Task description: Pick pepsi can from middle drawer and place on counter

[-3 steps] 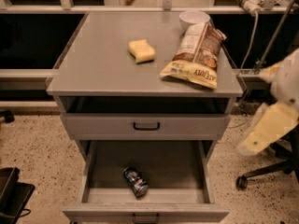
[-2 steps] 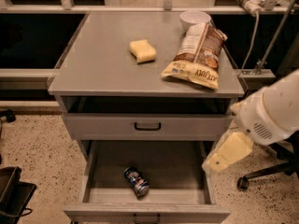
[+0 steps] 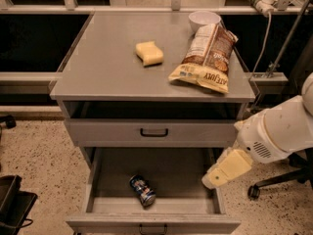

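**Camera view, looking down on the front of the cabinet.**

The gripper point(image 3: 221, 173) is the cream-coloured end piece of my arm. It hangs at the right edge of the open middle drawer point(image 3: 168, 168), over the drawer's right side wall, and slants down and to the left of the view. I cannot tell whether it is wide or narrow. Behind it the white arm point(image 3: 279, 131) rises to the right and leaves the view at the edge.

The pepsi can point(image 3: 143, 190) lies on its side on the drawer floor, left of centre and close to the front wall. Its long axis runs diagonally, and one end points toward the front. It is dark blue with pale markings and lies well apart from the gripper.

One tier up, the top drawer point(image 3: 112, 131) shows its grey front with a small black handle point(image 3: 153, 132). A dark gap lies between this front and the slab above it.

The counter point(image 3: 102, 67) is the flat grey top of the cabinet and carries three things:
- A yellow sponge point(image 3: 149, 53) lies near the middle.
- A brown-and-yellow snack bag point(image 3: 205, 58) lies on the right half, with its yellow end toward the front edge.
- A white bowl point(image 3: 204, 18) stands at the back right corner, and the bag's upper end touches or overlaps it.

The speckled floor point(image 3: 34, 155) surrounds the cabinet. A black chair base point(image 3: 266, 186) stands to the right, below the arm.
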Available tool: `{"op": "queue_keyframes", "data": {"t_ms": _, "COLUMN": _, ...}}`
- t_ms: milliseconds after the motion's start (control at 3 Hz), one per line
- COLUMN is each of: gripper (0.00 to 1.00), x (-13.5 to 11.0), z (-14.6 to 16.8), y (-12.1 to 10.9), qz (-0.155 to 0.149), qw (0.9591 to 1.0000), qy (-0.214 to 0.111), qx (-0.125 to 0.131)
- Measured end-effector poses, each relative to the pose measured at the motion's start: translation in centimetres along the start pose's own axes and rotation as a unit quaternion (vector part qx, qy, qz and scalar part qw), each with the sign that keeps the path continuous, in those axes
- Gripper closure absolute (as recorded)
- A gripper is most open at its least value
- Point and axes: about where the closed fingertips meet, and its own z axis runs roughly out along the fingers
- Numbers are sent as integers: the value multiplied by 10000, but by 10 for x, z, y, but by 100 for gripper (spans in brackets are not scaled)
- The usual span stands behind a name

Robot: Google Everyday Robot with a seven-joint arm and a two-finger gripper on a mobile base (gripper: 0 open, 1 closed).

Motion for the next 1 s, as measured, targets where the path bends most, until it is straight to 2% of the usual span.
{"op": "queue_keyframes", "data": {"t_ms": 333, "gripper": 0, "x": -9, "z": 64, "y": 6, "qz": 280, "qw": 9974, "qy": -439, "qx": -501}}
{"op": "queue_keyframes", "data": {"t_ms": 667, "gripper": 0, "x": -33, "z": 137, "y": -1, "qz": 372, "qw": 9901, "qy": -1092, "qx": -803}}
{"op": "queue_keyframes", "data": {"t_ms": 1000, "gripper": 0, "x": -35, "z": 156, "y": -17, "qz": 508, "qw": 9885, "qy": -1274, "qx": -634}}
